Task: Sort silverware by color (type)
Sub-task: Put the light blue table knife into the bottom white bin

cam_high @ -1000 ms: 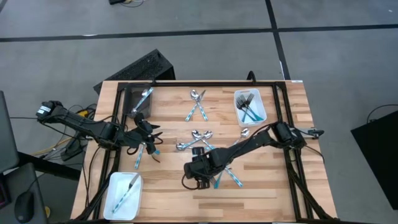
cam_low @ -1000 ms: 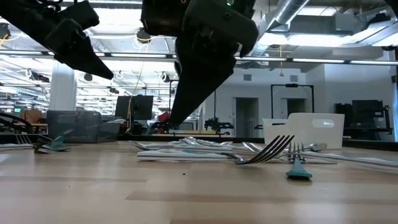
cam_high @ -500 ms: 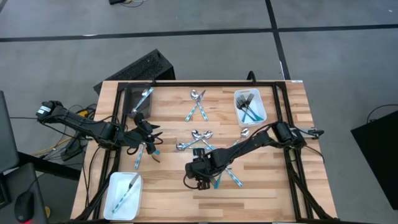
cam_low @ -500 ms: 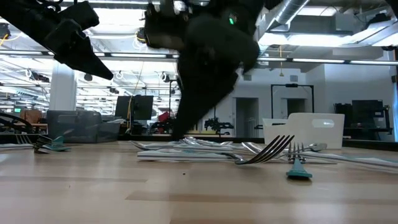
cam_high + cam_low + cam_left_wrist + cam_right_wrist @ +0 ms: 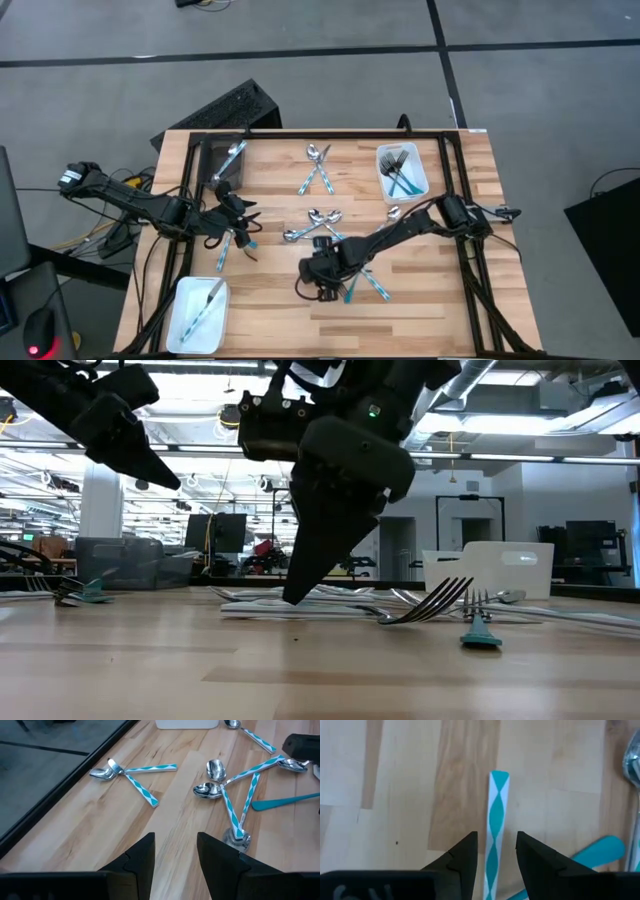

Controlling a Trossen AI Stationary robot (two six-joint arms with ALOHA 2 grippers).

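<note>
The right gripper [image 5: 322, 283] hangs low over the front middle of the counter [image 5: 420, 320], its fingers [image 5: 465, 855] parted and grasping nothing. In the right wrist view a teal-and-white patterned handle [image 5: 496, 825] lies straight down the gap between the two fingers, its squared end pointing away from the wrist and its long axis running in line with the fingers. So the piece sits directly under the gripper, already straddled, with bare wood on either side of it. From the low view the fingertips reach almost to the wood beside the pile of silverware [image 5: 330, 600], though whether they touch it I cannot tell. My judgement is that the coming move turns on this alignment: a short drop and a squeeze across the narrow width of the handle should be enough, with little turning needed.

Outward from that handle, a plain teal handle [image 5: 600, 849] lies just beside it at a slant, near enough that the fingers could catch it too. Further back from it on the counter, a crossed pair of spoons [image 5: 318, 168] lies, and a white tray [image 5: 403, 172] holding forks stands to the right.

The left gripper [image 5: 238, 225] waits well to the left of the patterned handle, fingers apart and empty, so the right arm is clearly nearer.
</note>
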